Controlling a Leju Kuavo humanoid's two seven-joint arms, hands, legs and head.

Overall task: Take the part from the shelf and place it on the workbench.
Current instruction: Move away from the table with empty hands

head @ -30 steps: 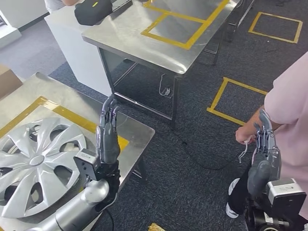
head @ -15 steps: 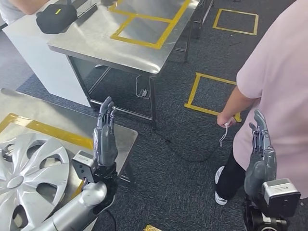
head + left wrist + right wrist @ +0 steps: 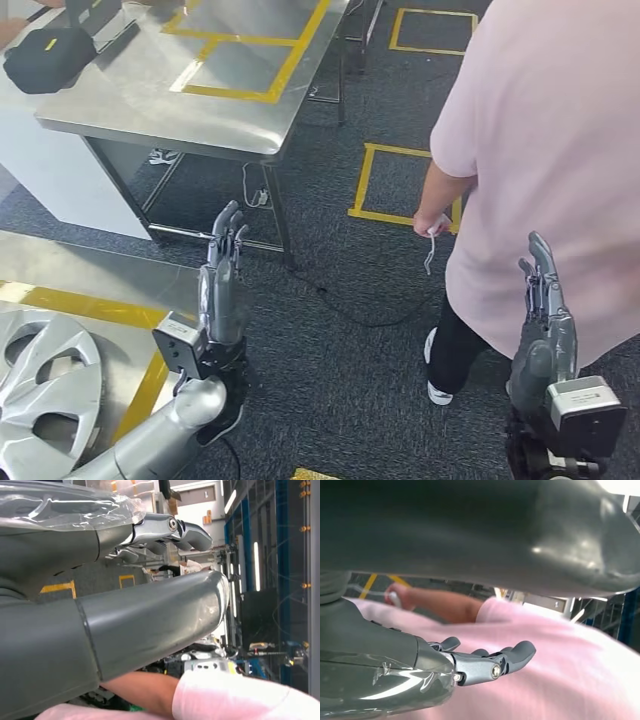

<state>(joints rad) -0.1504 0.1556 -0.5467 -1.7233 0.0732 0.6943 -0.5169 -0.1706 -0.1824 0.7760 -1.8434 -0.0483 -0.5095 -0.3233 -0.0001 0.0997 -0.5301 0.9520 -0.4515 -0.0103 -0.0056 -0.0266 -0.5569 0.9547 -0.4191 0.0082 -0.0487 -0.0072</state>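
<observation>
Both hands, left (image 3: 221,290) and right (image 3: 545,320), hold nothing, fingers straight; no writing is legible.

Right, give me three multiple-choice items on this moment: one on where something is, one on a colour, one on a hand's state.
1. Where does the hubcap lie?
A. on the steel table at the robot's left
B. on the carpet
C. in the person's hand

2. What colour is the tape on the far table?
A. red
B. yellow
C. blue

3. How is the left hand?
A. holding the hubcap
B. gripping a cable
C. open and empty

Answers: 1 A, it rests on the near table by the left arm. 2 B, yellow strips frame a rectangle on the table top. 3 C, its fingers point up with nothing in them.
</observation>
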